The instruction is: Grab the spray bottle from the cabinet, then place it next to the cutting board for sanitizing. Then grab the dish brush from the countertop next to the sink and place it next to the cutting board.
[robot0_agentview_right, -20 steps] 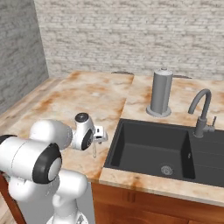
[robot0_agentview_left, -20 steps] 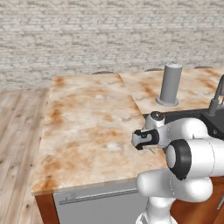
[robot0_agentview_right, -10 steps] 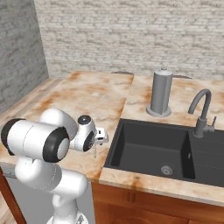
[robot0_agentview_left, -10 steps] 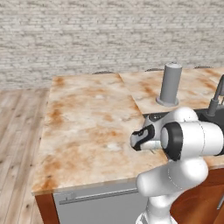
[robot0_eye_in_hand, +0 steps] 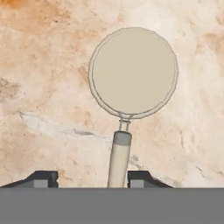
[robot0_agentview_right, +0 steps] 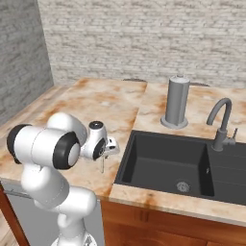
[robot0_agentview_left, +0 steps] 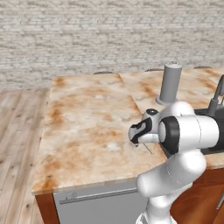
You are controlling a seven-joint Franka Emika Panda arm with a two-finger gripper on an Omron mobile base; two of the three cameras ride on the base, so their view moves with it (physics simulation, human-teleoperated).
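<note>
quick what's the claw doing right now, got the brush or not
Claw: part open, fingertips either side of the dish brush handle with a gap left on both sides; no grip on it yet.

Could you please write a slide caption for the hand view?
Claw straddling the thin handle of a pale cream round-headed dish brush lying on the beige, rust-marbled stone countertop.

Even, bright, diffuse light covers all three rendered views, with no glare. Shadows are faint and soft. Textures look slightly blurred and low-resolution.
</note>
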